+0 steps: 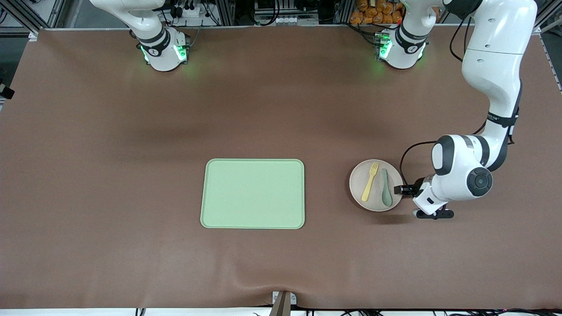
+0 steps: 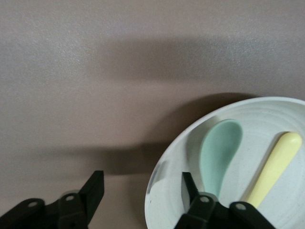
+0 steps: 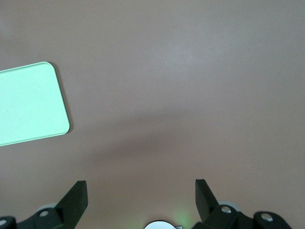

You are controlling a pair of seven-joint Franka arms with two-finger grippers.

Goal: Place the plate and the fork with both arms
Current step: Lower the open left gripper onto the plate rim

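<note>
The pale plate [image 1: 357,183] lies on the table toward the left arm's end, beside the green tray. The yellow fork [image 1: 370,181] and a grey-green spoon [image 1: 386,188] lie on it side by side. My left gripper [image 1: 398,189] is low at the plate's rim, on the side away from the tray. In the left wrist view it [image 2: 142,187] is open and straddles the rim of the plate [image 2: 171,195]: one finger is over the plate by the spoon [image 2: 219,150], the other over the table. The fork's handle [image 2: 274,169] shows there too. My right gripper [image 3: 141,193] is open, empty and high over bare table.
The rectangular light-green tray [image 1: 253,193] lies at the table's middle, and one end of it shows in the right wrist view [image 3: 28,102]. The brown table cover is bare around it. The right arm [image 1: 153,35] waits by its base.
</note>
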